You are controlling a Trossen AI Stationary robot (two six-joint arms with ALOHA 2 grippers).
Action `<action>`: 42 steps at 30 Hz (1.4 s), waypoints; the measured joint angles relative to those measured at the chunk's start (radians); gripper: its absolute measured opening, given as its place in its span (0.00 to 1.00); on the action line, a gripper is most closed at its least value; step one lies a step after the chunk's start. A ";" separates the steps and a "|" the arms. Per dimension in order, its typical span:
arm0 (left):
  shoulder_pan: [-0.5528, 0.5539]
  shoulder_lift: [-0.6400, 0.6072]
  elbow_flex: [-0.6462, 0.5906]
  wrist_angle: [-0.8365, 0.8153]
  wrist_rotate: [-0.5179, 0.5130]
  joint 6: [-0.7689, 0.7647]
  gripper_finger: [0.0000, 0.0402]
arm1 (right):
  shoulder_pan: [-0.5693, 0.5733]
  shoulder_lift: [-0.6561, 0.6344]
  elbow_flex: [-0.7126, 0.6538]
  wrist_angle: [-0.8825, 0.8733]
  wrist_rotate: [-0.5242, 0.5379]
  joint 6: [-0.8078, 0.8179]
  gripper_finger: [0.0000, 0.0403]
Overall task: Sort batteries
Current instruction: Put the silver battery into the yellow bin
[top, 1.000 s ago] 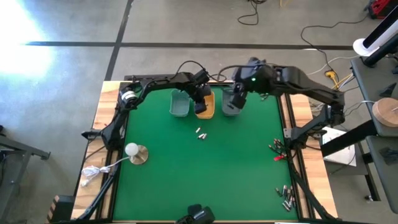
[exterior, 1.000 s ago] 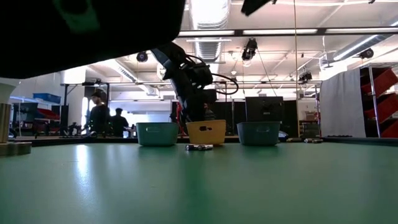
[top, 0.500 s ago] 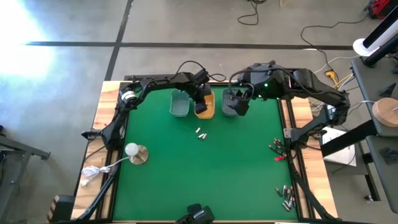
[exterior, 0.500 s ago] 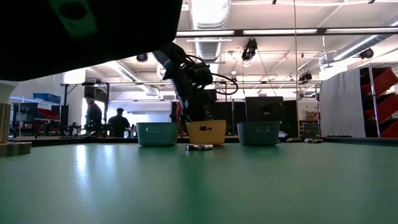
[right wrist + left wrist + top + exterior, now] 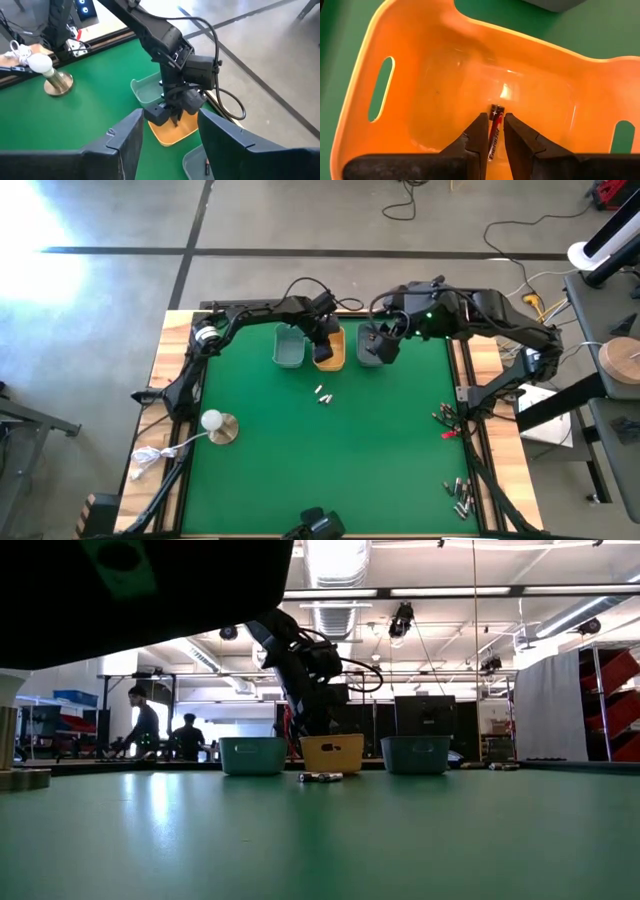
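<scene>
We see the left gripper (image 5: 493, 127) down inside the orange tray (image 5: 420, 75), at 12 o'clock on the green table (image 5: 320, 460). Its fingers (image 5: 477, 135) are almost closed and hold nothing, with one small battery (image 5: 494, 134) below them. The right gripper (image 5: 170, 127) hangs over the gray tray (image 5: 371, 350) at 1 o'clock, fingers partly open and holding nothing. More loose batteries (image 5: 322, 393) lie near the middle, and maybe others at 5 o'clock.

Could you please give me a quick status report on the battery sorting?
Left gripper over the orange tray, nearly shut and empty above a battery. Right gripper open, empty, above the grey tray. Loose batteries on the mat; nothing blocking.
</scene>
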 joint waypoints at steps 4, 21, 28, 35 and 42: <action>0.000 0.000 0.000 0.003 0.000 0.008 0.10 | -0.004 0.000 0.013 0.000 0.000 -0.014 0.47; 0.039 -0.088 0.365 -0.116 0.134 0.019 0.32 | -0.134 0.184 0.160 -0.032 0.063 -0.212 0.48; 0.063 -0.158 0.332 -0.211 0.211 0.014 0.35 | -0.276 0.230 0.287 -0.157 0.051 -0.284 0.48; 0.035 -0.339 0.008 0.020 0.213 -0.053 0.34 | -0.380 0.239 0.223 -0.204 -0.112 -0.306 0.48; 0.000 -0.596 -0.426 0.396 0.196 -0.185 0.31 | -0.390 0.227 0.096 -0.034 -0.193 -0.417 0.48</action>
